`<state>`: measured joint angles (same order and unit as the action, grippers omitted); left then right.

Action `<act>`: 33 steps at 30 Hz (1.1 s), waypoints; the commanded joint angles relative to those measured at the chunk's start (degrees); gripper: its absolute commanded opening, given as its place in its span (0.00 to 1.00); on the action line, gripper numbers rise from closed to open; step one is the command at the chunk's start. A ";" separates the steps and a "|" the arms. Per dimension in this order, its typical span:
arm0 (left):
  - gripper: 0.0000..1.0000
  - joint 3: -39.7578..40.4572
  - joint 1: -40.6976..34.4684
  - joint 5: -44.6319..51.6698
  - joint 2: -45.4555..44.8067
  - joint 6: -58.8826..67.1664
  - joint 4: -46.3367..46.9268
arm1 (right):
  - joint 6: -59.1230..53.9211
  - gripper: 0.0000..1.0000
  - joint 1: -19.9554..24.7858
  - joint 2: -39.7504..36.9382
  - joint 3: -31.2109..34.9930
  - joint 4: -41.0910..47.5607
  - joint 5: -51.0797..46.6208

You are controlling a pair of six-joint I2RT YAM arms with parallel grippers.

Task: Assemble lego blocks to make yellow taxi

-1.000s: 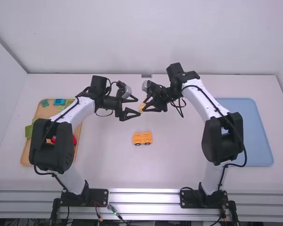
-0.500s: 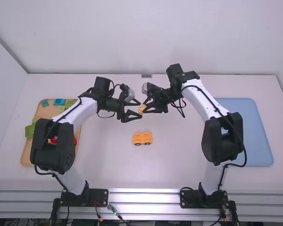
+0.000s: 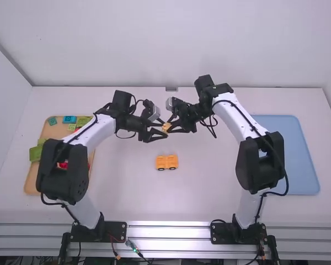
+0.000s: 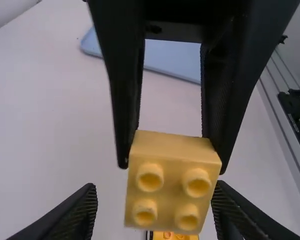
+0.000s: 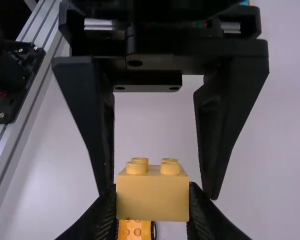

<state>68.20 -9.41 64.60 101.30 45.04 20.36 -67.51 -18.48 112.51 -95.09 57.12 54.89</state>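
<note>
The black left gripper (image 4: 157,192), fingers spread, has closed in from nine o'clock; the black right gripper (image 5: 152,194) is at three. Orange wheeled plastic base (image 3: 166,162): six o'clock. Centre: studded yellow plastic block (image 3: 166,126), pinched by the right gripper, probably for handover.

The left gripper (image 3: 165,129) has moved rightward, bringing its fingertips around the yellow block (image 4: 172,182)

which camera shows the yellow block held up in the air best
The left wrist view: the block is large there, its four studs facing the camera. The right wrist view shows a plain side with studs on top; the high view shows it tiny.
</note>
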 commanded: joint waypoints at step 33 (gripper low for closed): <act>0.02 0.76 0.39 -24.35 -3.63 13.92 16.96 | 6.49 0.99 3.08 0.74 -4.92 0.31 -1.66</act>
<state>68.25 -8.88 48.93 100.95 50.72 34.11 -64.95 -17.17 112.51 -97.01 57.39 53.93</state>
